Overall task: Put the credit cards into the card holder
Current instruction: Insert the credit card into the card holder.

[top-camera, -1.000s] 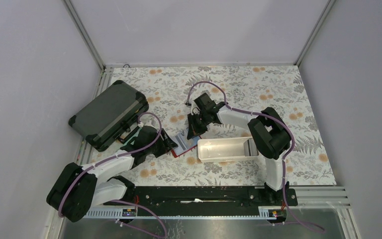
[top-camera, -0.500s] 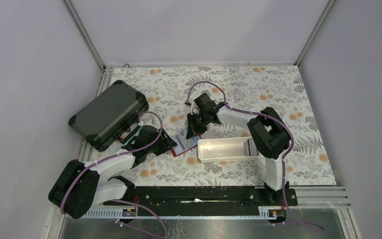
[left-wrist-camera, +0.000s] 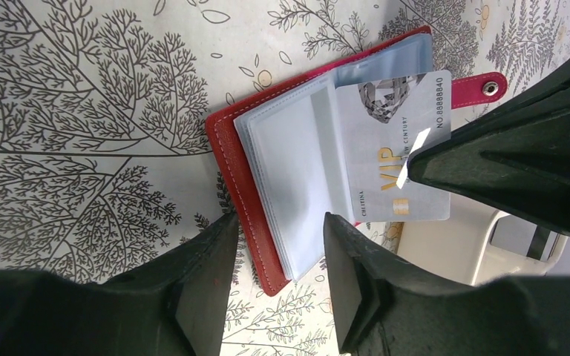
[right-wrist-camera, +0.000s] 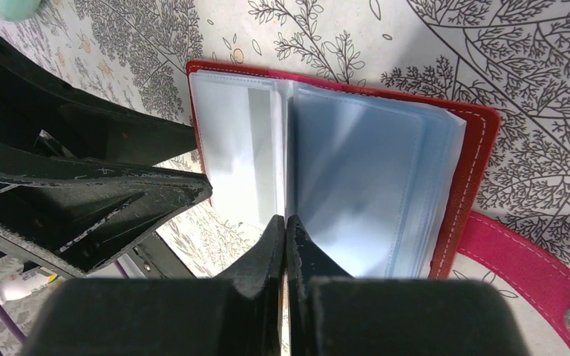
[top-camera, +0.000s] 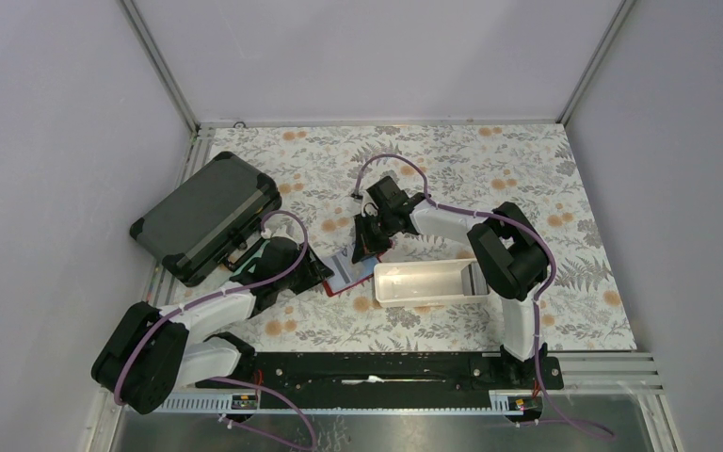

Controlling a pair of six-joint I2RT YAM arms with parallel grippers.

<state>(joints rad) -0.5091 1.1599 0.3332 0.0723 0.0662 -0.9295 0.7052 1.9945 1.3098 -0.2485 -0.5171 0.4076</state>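
Credit card (left-wrist-camera: pixel 390 159) pinched in right jaws; card holder (left-wrist-camera: pixel 282 170) beneath

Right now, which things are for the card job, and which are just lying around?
For the job:
- red card holder, lying open
- light blue credit card, pinched in the right gripper
- left gripper, jaws apart at the holder's edge
- white tray, holding credit cards

Just lying about:
- dark grey case
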